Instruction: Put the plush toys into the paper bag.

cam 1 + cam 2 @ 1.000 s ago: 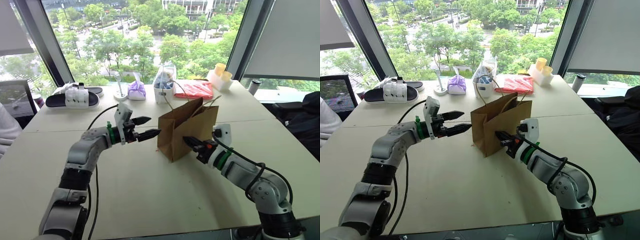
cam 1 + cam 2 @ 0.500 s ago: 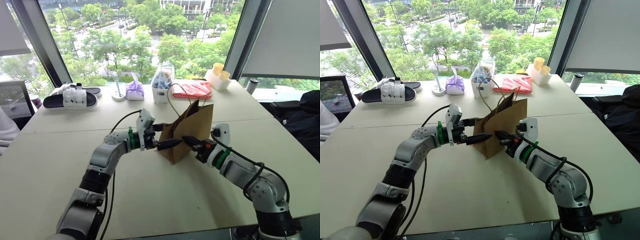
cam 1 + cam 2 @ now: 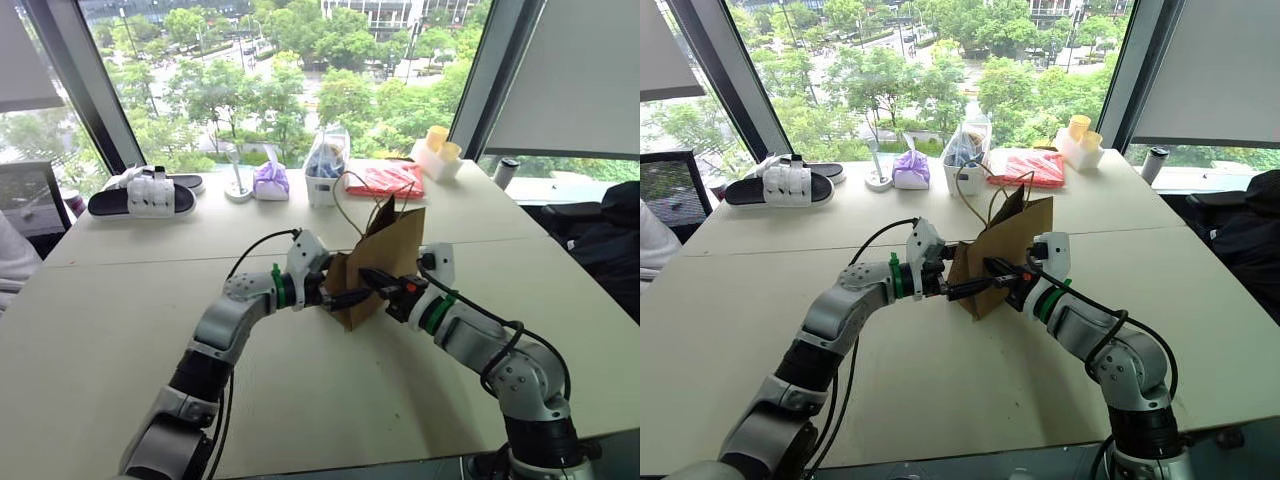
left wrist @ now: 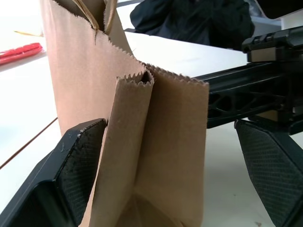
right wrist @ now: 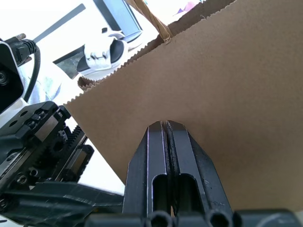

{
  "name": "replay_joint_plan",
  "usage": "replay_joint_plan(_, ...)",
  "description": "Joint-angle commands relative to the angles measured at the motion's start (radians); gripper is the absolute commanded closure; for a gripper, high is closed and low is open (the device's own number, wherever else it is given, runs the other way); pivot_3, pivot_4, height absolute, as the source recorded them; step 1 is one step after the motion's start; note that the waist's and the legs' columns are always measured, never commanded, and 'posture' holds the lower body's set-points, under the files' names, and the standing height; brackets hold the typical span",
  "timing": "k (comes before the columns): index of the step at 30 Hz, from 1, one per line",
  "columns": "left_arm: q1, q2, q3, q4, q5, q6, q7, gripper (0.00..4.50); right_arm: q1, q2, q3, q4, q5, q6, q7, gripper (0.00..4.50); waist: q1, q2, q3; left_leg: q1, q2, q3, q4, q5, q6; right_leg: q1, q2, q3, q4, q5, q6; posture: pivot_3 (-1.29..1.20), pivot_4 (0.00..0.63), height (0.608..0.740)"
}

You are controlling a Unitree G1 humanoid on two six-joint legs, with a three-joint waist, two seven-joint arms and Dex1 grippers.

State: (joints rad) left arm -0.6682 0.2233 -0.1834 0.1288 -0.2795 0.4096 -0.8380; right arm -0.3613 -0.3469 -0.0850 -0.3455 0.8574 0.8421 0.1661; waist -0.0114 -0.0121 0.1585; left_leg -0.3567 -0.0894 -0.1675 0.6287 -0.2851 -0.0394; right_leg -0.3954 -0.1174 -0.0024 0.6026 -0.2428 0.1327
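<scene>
The paper bag (image 3: 385, 262) hides its inside.

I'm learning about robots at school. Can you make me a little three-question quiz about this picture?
1. True or false: the right gripper is shut against the side of the brown paper bag.
2. What stands between the open fingers of the left gripper?
A. a purple lump
B. a folded edge of the paper bag
C. a slipper
3. Fill in: the red packet lies on the white table, behind the ____.

Key:
1. True.
2. B.
3. Paper bag.
</scene>
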Motion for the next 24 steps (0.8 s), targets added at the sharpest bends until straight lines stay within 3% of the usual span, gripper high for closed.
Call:
replay_joint_plan(1,0.003,-0.008,0.004,-0.025,0.004,-0.011,0.019,1.37,-0.016,0.007,-0.027,-0.016,0.005,-0.001,0.009,4.50,0.000,0.000,0.000,0.000,0.000,0.000,0.000,0.000,0.000,0.000,0.000,0.000,0.000,0.000,0.000,0.00,0.150,0.740)
replay_joint_plan(7,0.002,0.000,0.006,-0.027,0.008,-0.012,0.023,4.36,-0.002,0.009,-0.070,-0.037,0.041,0.005,0.012,4.50,0.001,0.000,0.000,0.000,0.000,0.000,0.000,0.000,0.000,0.000,0.000,0.000,0.000,0.000,0.000,0.00,0.150,0.740)
replay_joint_plan(15,-0.027,0.007,0.018,-0.012,-0.006,-0.052,-0.013,4.47,0.089,-0.031,-0.230,-0.131,0.317,0.042,0.056,4.50,0.002,0.000,0.000,0.000,0.000,0.000,0.000,0.000,0.000,0.000,0.000,0.000,0.000,0.000,0.000,0.00,0.150,0.740)
replay_joint_plan(20,-0.149,0.036,0.048,-0.029,-0.128,-0.102,-0.251,4.47,0.275,-0.180,-0.349,-0.208,0.436,0.056,0.192,4.50,0.017,0.000,0.000,-0.001,0.000,0.001,0.000,0.000,0.000,0.001,0.000,0.000,-0.002,0.000,0.000,0.00,0.150,0.740)
replay_joint_plan(24,-0.204,0.082,0.039,0.009,-0.163,-0.081,-0.371,4.47,0.371,-0.235,-0.410,-0.229,0.498,0.033,0.216,4.50,0.016,0.001,-0.001,0.001,0.000,0.004,0.000,-0.001,0.002,0.003,0.000,0.000,-0.003,0.000,0.000,0.00,0.150,0.740)
